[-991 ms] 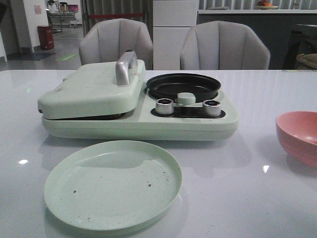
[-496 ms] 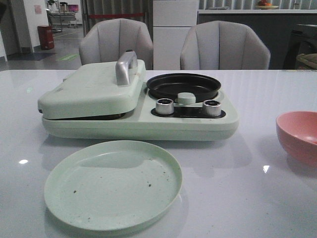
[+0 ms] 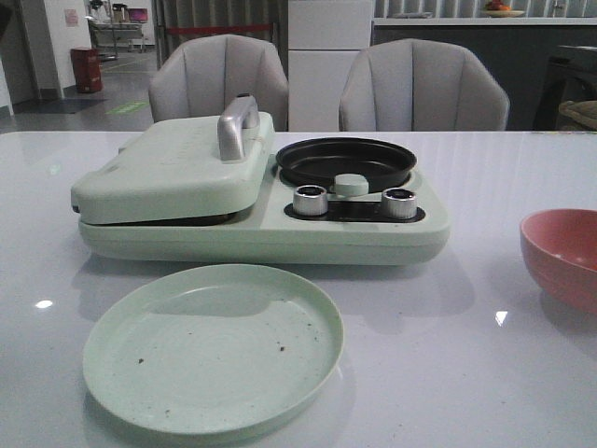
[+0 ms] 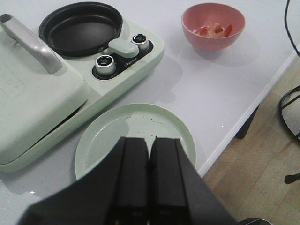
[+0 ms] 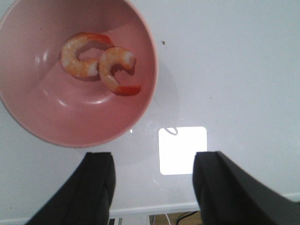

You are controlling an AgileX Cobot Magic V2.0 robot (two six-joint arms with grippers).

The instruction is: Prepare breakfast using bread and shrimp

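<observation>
Two curled orange-and-white shrimp (image 5: 101, 63) lie in a pink bowl (image 5: 56, 122) at the table's right; the bowl also shows in the front view (image 3: 562, 252) and the left wrist view (image 4: 213, 26). My right gripper (image 5: 153, 161) is open and empty above the table beside the bowl. My left gripper (image 4: 150, 143) is shut and empty above the pale green plate (image 4: 101, 140). The bread is out of view. The green breakfast maker (image 3: 261, 201) has its lid (image 3: 177, 168) closed and an empty black pan (image 3: 345, 161).
The empty green plate (image 3: 213, 347) lies in front of the breakfast maker. Two silver knobs (image 3: 311, 200) and a green button (image 3: 352, 185) sit on its panel. Two chairs (image 3: 424, 89) stand behind the table. The table's edge (image 4: 243, 112) runs near the plate.
</observation>
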